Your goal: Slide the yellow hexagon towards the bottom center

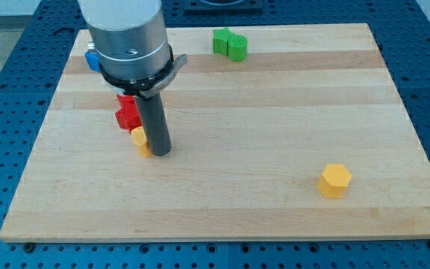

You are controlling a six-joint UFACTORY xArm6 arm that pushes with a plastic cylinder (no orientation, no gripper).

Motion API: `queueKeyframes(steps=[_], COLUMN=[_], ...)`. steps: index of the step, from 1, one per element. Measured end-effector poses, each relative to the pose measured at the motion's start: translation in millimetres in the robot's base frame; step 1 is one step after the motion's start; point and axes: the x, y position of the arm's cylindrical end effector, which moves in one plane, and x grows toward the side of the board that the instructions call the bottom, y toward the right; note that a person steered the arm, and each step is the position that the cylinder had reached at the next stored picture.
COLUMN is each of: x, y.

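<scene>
Yellow hexagon (pixel 335 180) sits well apart from my tip (pixel 160 152).

I see a wooden worktop (pixel 275 112). A green block (pixel 230 44) sits near its top edge. At the view's left, a red block (pixel 128 112) touches a small yellow block (pixel 139 140) below it. A blue block (pixel 92 59) peeks out top left.
</scene>
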Motion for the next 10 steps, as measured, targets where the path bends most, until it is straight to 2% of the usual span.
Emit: queueKeyframes(steps=[2,3,4,5,6,8,9,10], x=[0.0,8.5,24.4,17.8,-2.6,22.5,20.8,55.5], y=[-12.1,14.3,113.9,177.5,213.5,300.9,319.5,323.9])
